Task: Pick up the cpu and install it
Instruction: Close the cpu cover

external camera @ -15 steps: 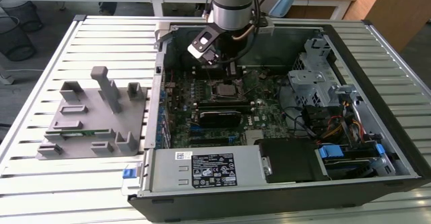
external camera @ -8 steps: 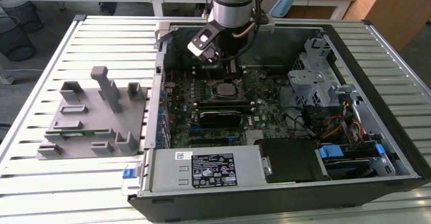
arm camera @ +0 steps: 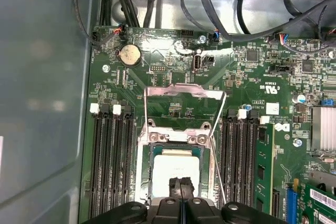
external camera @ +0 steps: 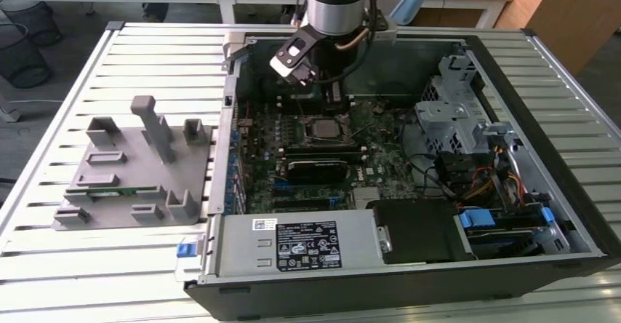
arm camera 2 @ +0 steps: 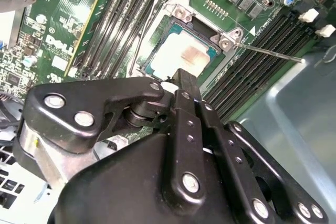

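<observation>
The cpu (arm camera: 176,167) lies flat in the motherboard's socket, its pale silver top showing inside the socket frame (arm camera: 147,145); in the second wrist view the cpu (arm camera 2: 181,56) sits the same way. My gripper (arm camera: 181,186) hovers just over the chip's near edge with its two black fingertips pressed together and nothing between them. In the exterior view the gripper (external camera: 328,94) hangs inside the open computer case, above the socket (external camera: 321,128). The socket's metal load plate (arm camera: 184,90) is flipped up and its thin lever (arm camera: 218,156) stands free.
Memory slots (arm camera: 113,161) flank the socket. A grey parts holder (external camera: 136,170) with a green memory stick (external camera: 107,190) stands on the slatted table at the exterior view's left. Inside the case are a drive cage (external camera: 456,112), cables (external camera: 485,185) and a power supply (external camera: 291,244).
</observation>
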`<control>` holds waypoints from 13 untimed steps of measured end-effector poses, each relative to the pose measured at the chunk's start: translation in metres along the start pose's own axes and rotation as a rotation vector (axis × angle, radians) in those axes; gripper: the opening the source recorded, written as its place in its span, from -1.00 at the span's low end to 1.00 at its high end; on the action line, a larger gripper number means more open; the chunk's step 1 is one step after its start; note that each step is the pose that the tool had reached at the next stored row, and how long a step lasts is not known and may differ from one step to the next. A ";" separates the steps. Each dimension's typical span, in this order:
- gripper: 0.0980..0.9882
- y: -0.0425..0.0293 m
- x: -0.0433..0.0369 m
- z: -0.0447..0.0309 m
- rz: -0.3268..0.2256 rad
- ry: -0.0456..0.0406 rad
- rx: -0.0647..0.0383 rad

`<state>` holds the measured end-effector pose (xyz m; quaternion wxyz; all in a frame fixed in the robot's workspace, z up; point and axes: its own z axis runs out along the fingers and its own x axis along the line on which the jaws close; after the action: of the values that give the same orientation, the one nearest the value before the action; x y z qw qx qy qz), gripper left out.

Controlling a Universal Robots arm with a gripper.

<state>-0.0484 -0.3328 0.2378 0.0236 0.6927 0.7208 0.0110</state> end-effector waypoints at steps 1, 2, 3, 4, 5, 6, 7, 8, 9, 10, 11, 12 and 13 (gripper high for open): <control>-0.98 0.0001 0.0000 -0.0016 0.000 0.0000 0.000; -0.98 0.0002 -0.0001 -0.0031 0.000 0.0000 0.000; -0.98 0.0002 -0.0001 -0.0050 0.000 0.0001 0.000; -0.98 0.0004 -0.0001 -0.0076 0.000 0.0001 0.000; -0.98 0.0005 -0.0002 -0.0106 0.000 0.0000 0.000; -0.98 0.0007 -0.0002 -0.0135 0.000 0.0000 0.000; -0.98 0.0008 -0.0003 -0.0163 0.000 -0.0001 0.000; -0.98 0.0009 -0.0004 -0.0189 0.000 0.0000 0.000; -0.98 0.0010 -0.0004 -0.0215 0.000 0.0001 0.000; -0.98 0.0011 -0.0004 -0.0235 0.000 0.0001 0.000; -0.98 0.0012 -0.0005 -0.0252 0.000 0.0001 0.000; -0.98 0.0008 -0.0005 -0.0263 0.001 0.0006 0.000; -0.98 0.0001 -0.0007 -0.0264 0.000 0.0009 0.000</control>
<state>-0.0496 -0.3330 0.2642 0.0232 0.6928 0.7206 0.0113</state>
